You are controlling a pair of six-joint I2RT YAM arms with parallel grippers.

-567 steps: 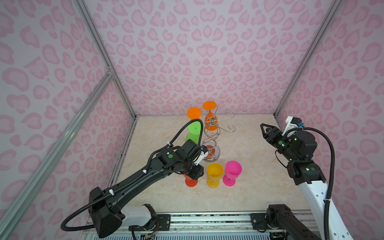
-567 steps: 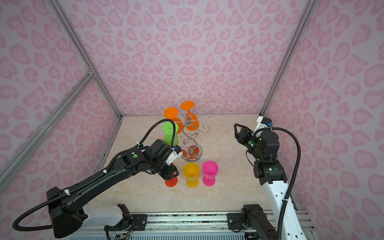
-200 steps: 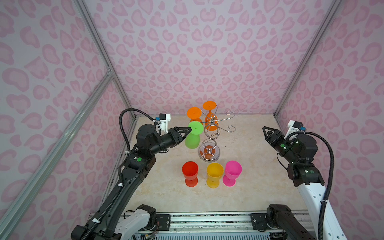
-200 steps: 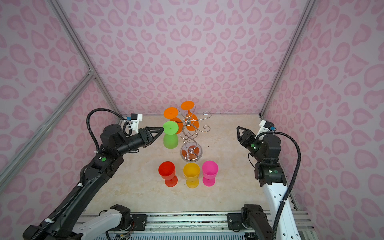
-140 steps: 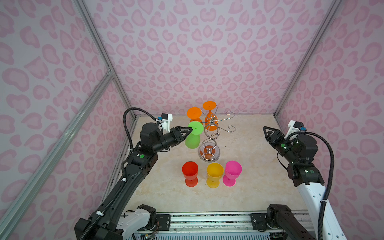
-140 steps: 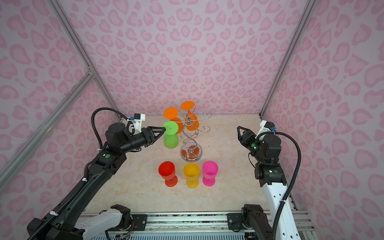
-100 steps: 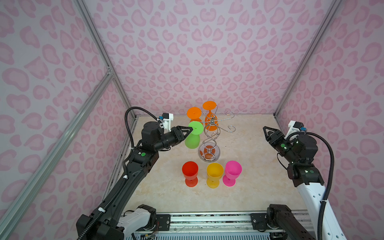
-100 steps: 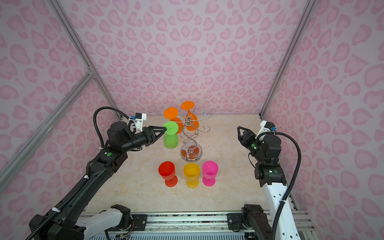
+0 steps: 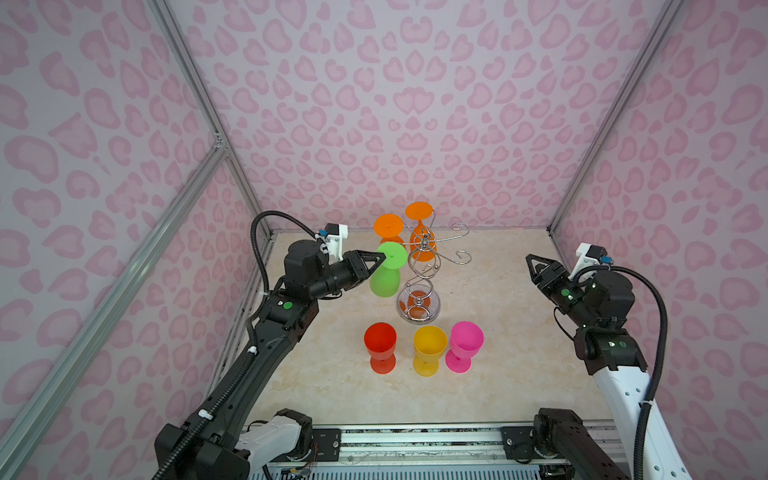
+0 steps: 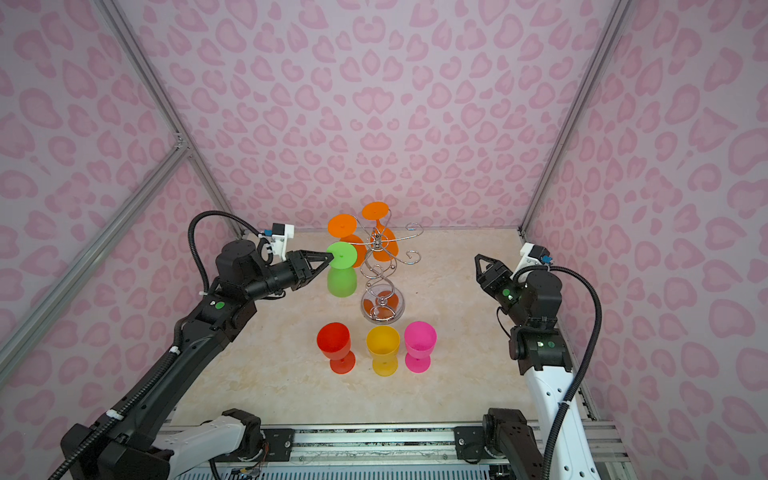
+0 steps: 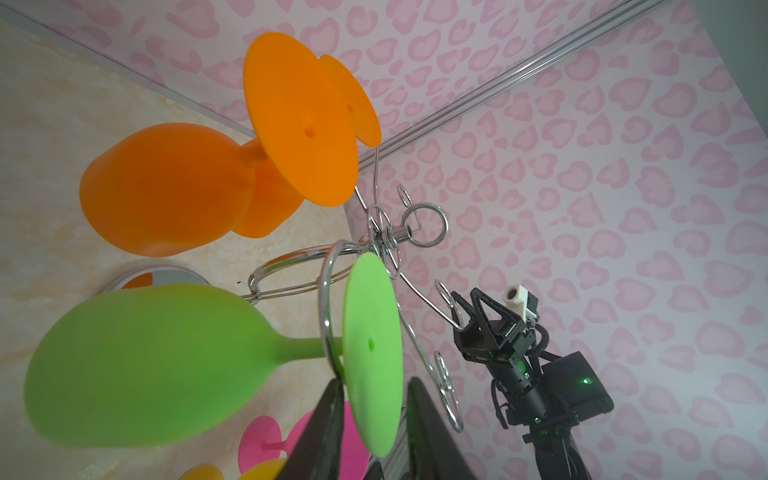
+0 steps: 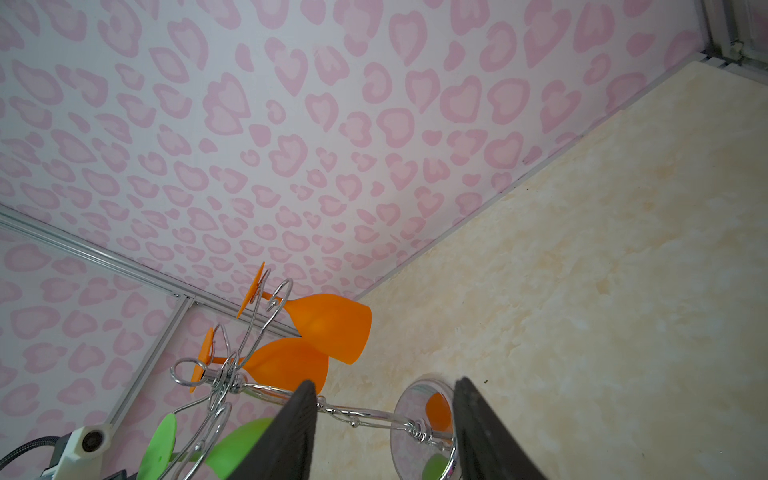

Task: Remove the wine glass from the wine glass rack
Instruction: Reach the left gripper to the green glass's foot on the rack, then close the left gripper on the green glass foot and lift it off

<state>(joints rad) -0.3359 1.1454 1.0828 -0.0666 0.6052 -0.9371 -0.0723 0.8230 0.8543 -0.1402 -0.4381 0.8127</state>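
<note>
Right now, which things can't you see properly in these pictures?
- Yellow glass: left wrist view, nearly all cut off by the bottom edge.
- Pink glass: left wrist view, partly behind the left end effector.
- Green glass: right wrist view, partly behind the right end effector and cut by the bottom edge.
- Red glass: outside both wrist views.

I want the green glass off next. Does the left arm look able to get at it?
Probably yes: the left gripper straddles the green glass's foot, with only the wine glass rack's hook wire close by.
</note>
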